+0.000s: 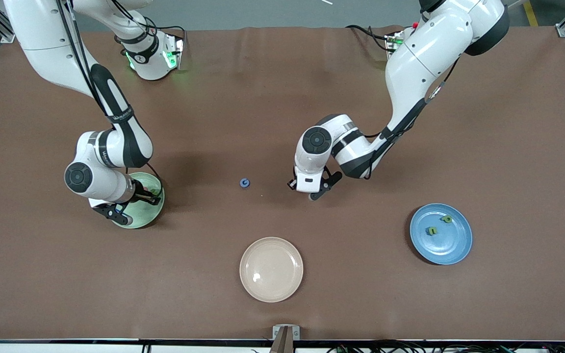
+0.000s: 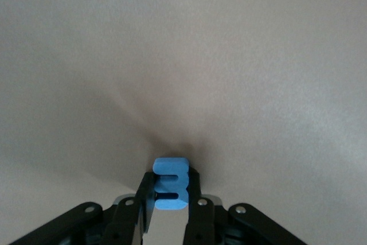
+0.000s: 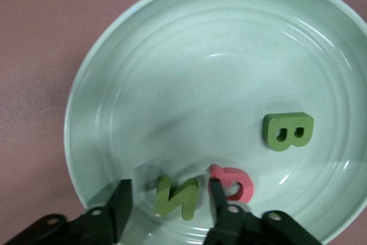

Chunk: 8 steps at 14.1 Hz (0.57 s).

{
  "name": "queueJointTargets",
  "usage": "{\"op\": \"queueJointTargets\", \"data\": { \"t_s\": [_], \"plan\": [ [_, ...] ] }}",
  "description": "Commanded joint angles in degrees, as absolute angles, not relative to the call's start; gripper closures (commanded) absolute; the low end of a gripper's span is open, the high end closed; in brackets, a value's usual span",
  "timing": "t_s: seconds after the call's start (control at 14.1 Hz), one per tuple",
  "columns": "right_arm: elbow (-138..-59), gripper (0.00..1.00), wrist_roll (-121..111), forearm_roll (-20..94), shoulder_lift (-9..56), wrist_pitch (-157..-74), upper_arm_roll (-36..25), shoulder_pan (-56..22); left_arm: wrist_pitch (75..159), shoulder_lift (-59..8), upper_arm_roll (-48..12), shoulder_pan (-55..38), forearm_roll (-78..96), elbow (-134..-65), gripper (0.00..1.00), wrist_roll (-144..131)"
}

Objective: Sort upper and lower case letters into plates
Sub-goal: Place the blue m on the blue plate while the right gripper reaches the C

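Plates number three on the brown table (image 1: 282,98): one mint green plate (image 1: 151,215) toward the right arm's end, one blue plate (image 1: 451,245) toward the left arm's end, and one cream plate (image 1: 271,269) between them, nearest the front camera. Letters in sight number seven. In the right wrist view the green plate (image 3: 172,84) holds three: a green B (image 3: 288,131), a green N (image 3: 176,195) and a red letter (image 3: 232,184) whose shape I cannot read for sure. The blue plate holds two small letters, a green one (image 1: 447,219) and another green one (image 1: 431,230) just beside it. The cream plate shows no letter. One dark blue letter (image 1: 244,183) lies loose on the table near the middle, farther from the front camera than the cream plate. The left gripper (image 1: 312,189) is low at the table near that loose letter, its jaws pinching a light blue block letter (image 2: 171,183) by its two sides, the letter standing upright between the fingers (image 2: 199,210). The right gripper (image 3: 166,199) hangs over the green plate with its jaws spread; the N stands between its fingertips, with the red letter just beside one finger (image 3: 217,196).
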<state>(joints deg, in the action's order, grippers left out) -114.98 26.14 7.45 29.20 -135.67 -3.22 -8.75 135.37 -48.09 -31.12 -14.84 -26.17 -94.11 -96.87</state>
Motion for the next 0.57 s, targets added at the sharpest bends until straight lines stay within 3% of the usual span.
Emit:
{"op": "queueJointTargets", "data": {
  "t_s": [0.0, 0.21, 0.5],
  "plan": [
    [-111.9, 0.0, 26.4, 7.0, 27.9, -130.4, -2.7, -8.9, 133.7, -47.5, -30.7, -13.2, -27.7, -91.9, 0.99, -93.8],
    [-106.2, 0.0, 32.8, 7.0, 27.2, -120.8, -2.7, -12.8, 128.5, -45.7, -30.8, -8.3, -28.0, -89.5, 0.99, -83.1],
    [-106.1, 0.0, 47.2, 7.7, 27.6, -125.3, -2.6, -21.4, 124.5, -43.8, -31.1, -1.8, -28.0, -87.5, 0.99, -66.3]
  ]
}}
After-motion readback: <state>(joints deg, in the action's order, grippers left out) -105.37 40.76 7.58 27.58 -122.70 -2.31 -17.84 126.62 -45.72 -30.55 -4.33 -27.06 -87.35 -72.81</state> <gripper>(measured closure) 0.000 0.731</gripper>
